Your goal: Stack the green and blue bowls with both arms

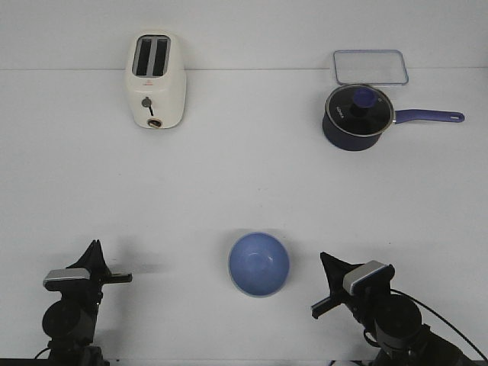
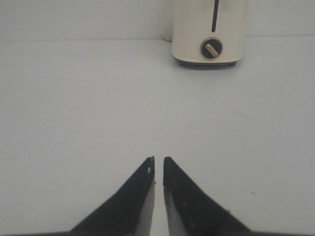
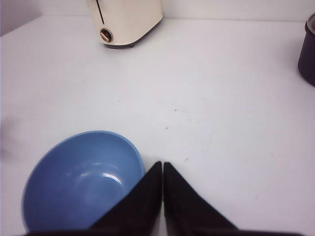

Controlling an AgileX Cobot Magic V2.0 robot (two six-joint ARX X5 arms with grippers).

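Note:
The blue bowl (image 1: 259, 263) stands upright and empty near the front middle of the white table (image 1: 244, 175). It also shows in the right wrist view (image 3: 78, 182), close beside my right fingertips. No separate green bowl shows in any view. A thin pale edge runs along the blue bowl's near side in the front view; I cannot tell what it is. My left gripper (image 1: 95, 245) (image 2: 158, 158) is shut and empty at the front left, well apart from the bowl. My right gripper (image 1: 325, 258) (image 3: 162, 163) is shut and empty, just right of the bowl.
A cream toaster (image 1: 155, 80) (image 2: 209, 32) (image 3: 125, 19) stands at the back left. A dark blue lidded saucepan (image 1: 358, 116) (image 3: 307, 46) with its handle pointing right stands at the back right. A clear rectangular container (image 1: 370, 66) lies behind it.

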